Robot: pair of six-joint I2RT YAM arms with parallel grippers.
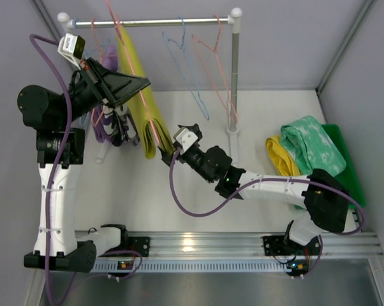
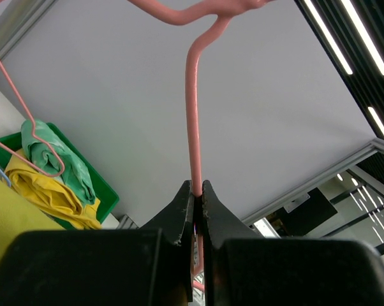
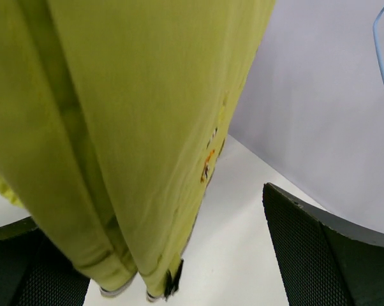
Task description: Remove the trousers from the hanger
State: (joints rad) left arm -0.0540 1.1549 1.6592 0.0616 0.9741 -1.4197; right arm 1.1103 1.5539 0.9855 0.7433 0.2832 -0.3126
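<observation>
The olive-yellow trousers [image 1: 143, 105] hang from a pink hanger [image 1: 132, 67] that is off the rail. My left gripper [image 1: 146, 81] is shut on the hanger's pink wire [image 2: 192, 127], which runs up from between its fingertips [image 2: 196, 186]. My right gripper [image 1: 169, 153] is open at the trousers' lower end. In the right wrist view the hem [image 3: 128, 127] hangs between its spread fingers [image 3: 326, 248], nearer the left one. The bright yellow trousers [image 1: 281, 158] and the mint green trousers [image 1: 312, 145] lie heaped in a green bin [image 1: 346, 162] at the right.
The rail [image 1: 154, 22] stands on a post [image 1: 233, 76]. An empty blue hanger [image 1: 189, 70] and an empty pink hanger [image 1: 214, 57] hang on it. A lilac garment [image 1: 101, 127] and a camouflage garment [image 1: 123, 124] hang behind my left arm. Grey walls enclose the table.
</observation>
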